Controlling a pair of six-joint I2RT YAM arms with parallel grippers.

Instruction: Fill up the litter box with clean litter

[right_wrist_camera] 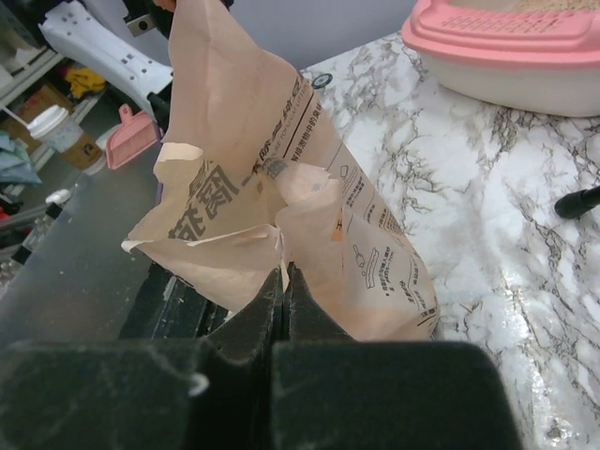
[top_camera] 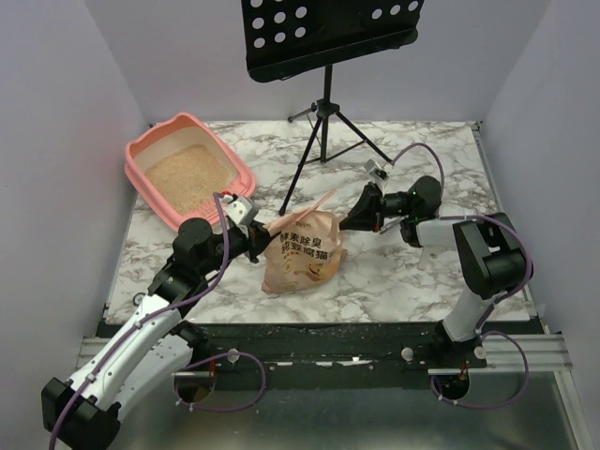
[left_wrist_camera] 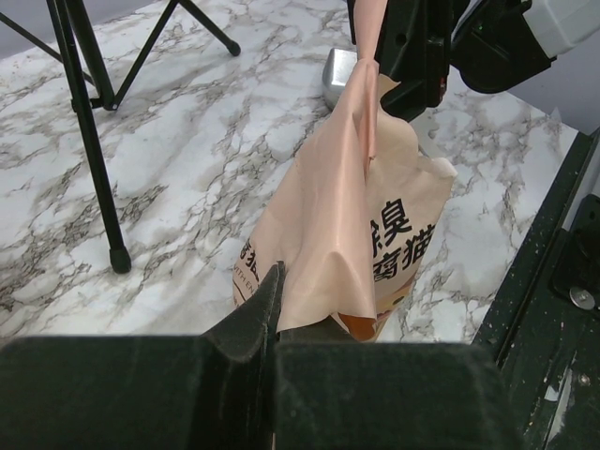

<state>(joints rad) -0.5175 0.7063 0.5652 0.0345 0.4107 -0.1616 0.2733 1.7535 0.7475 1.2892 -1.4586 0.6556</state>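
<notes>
On the marble-patterned table, upper left of the top view: salmon-pink litter box of smooth plastic, rectangular with rounded corners and a raised rim, set at a slant. Inside it, clean litter, a fine sandy beige bed, grainy and fairly level.

At centre of the same view, near the box's lower right corner but not touching it: crinkled orange-tan bag, thin and paper-like, printed with dark Chinese characters, standing upright with its top pulled out sideways.

On the bag's left top edge, left gripper, closed on the thin sheet. In the left wrist view, one dark wedge-shaped finger pressed against the folded flap.

On the bag's right top corner, right gripper, likewise clamped. In the right wrist view, tapered black fingertips squeezed together over a creased fold.

At upper right of the right wrist view, pink rim with slotted grate over a paler wall.

At top centre of the top view, black music stand, a perforated flat desk on a thin tripod.
</notes>
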